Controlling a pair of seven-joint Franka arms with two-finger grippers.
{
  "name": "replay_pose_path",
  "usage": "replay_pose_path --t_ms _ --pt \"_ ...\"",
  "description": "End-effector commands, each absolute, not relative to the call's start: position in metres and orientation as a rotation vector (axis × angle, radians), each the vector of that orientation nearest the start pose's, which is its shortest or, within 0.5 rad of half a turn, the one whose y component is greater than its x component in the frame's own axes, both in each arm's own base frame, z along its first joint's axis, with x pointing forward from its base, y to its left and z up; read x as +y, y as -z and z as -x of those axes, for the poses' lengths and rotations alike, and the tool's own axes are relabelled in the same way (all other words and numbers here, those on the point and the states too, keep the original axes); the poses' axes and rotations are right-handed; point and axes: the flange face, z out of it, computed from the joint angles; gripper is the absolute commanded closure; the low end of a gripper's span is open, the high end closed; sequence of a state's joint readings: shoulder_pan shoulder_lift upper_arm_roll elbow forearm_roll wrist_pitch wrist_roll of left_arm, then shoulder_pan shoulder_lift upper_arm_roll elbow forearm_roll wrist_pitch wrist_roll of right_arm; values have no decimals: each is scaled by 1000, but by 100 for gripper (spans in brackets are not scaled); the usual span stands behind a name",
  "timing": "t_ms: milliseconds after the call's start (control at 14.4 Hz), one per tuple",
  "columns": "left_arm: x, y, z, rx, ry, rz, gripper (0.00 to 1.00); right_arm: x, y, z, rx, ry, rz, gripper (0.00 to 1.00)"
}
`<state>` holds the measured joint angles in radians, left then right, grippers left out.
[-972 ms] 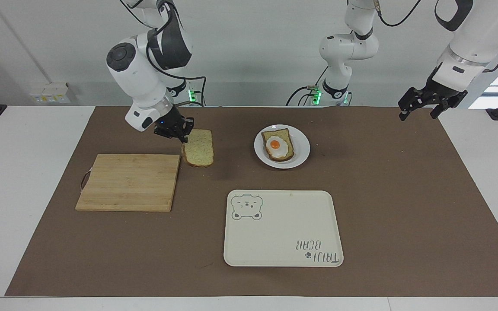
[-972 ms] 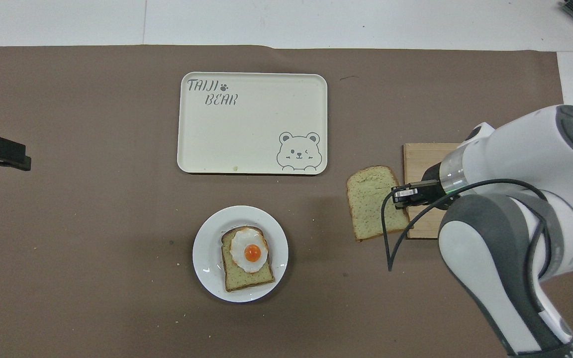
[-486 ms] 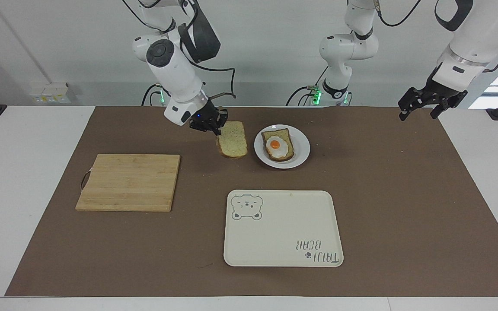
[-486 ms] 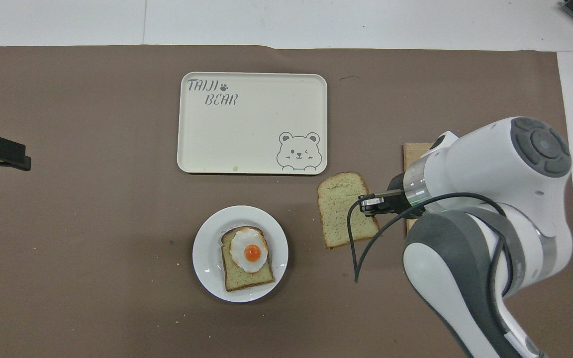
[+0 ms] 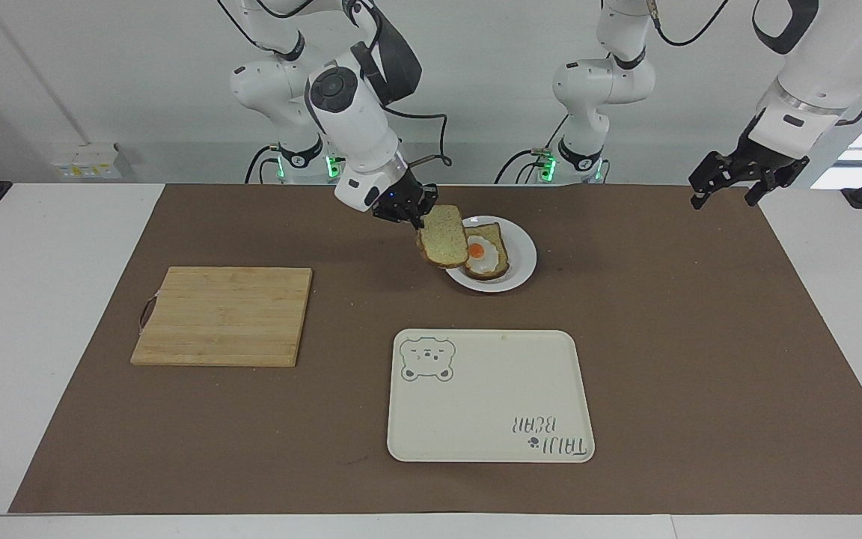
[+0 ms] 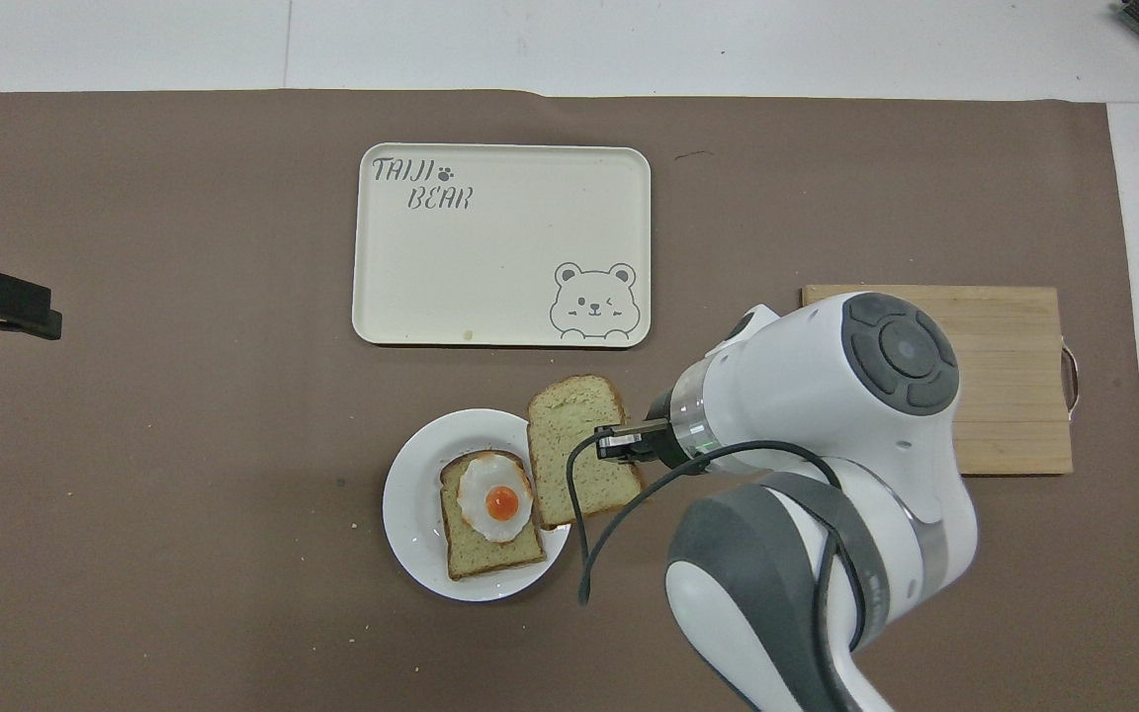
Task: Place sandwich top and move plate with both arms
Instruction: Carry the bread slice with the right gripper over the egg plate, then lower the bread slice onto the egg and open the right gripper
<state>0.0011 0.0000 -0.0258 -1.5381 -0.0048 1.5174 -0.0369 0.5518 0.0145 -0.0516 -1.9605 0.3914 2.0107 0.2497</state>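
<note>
Over the rim of the plate (image 5: 522, 262), on the side toward the right arm's end of the table, the sandwich top (image 5: 444, 236) hangs in the air, tilted, pinched at one crust edge by the right gripper (image 5: 410, 213), whose fingers are clenched on the slice. Seen from overhead, its long axis runs roughly along the line away from the robots, the rounded crown pointing away from them and toward the tray. It overlaps the plate's rim and sits just beside the slice with the fried egg (image 6: 496, 499), which lies flat on the plate with its own long axis in much the same direction; the two slices look apart. Farther from the robots than the plate lies a cream tray (image 6: 500, 287), printed with "TAIJI BEAR", a small paw mark and a winking bear drawing. Toward the right arm's end of the table from the plate rests a wooden cutting board (image 5: 225, 315) with a small handle on its outer edge. Well away from the plate, over the left arm's end of the brown mat (image 5: 700, 359), the left gripper (image 5: 726, 187) waits in the air, fingers spread and holding nothing.
</note>
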Motion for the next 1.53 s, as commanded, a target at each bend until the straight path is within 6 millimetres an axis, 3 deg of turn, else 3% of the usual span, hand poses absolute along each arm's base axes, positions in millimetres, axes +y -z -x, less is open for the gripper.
replay_pose_path --t_ms 0,139,347,833,1457 --pt "-13 -638 -543 -34 -43 3138 0 310 -469 -478 -100 -137 2768 100" --pt "-13 -639 -542 -34 -41 3138 0 335 -451 -475 -102 -122 2773 100" --pt "-13 -638 -543 -34 -43 3138 0 352 -434 -472 -96 -121 2781 100" --pt "-13 -638 -543 -34 -43 3138 0 398 -374 -460 -84 -102 2810 100" --pt "-13 -638 -543 -34 -43 3138 0 398 -355 -454 -70 -128 2829 100"
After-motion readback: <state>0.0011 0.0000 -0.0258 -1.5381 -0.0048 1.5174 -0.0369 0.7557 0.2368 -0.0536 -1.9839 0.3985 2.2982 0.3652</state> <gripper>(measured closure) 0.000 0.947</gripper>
